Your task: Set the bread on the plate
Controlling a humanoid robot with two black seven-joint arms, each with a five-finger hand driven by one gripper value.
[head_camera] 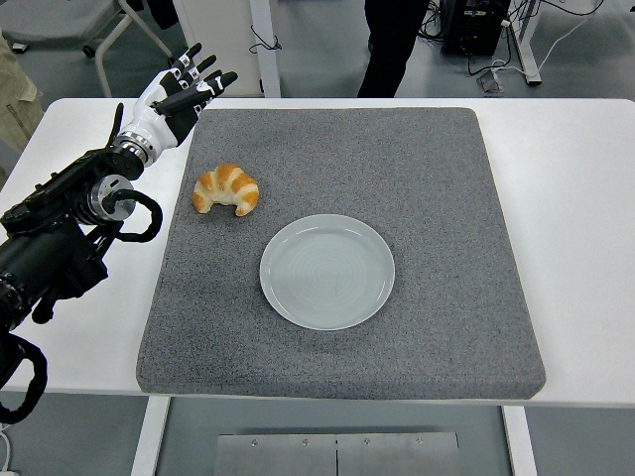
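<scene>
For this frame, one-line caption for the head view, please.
Left hand open above the grey mat's far-left corner; croissant lies on the mat, beside the empty plate.

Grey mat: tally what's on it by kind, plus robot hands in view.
Croissant: 1
Plate, white, empty: 1
Left hand, open, at the grey mat's far-left corner: 1
Total: 3

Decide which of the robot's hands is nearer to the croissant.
The left hand: it hovers open beyond the croissant, near the mat's far left corner. The right hand is out of view, so no comparison is possible.
</scene>
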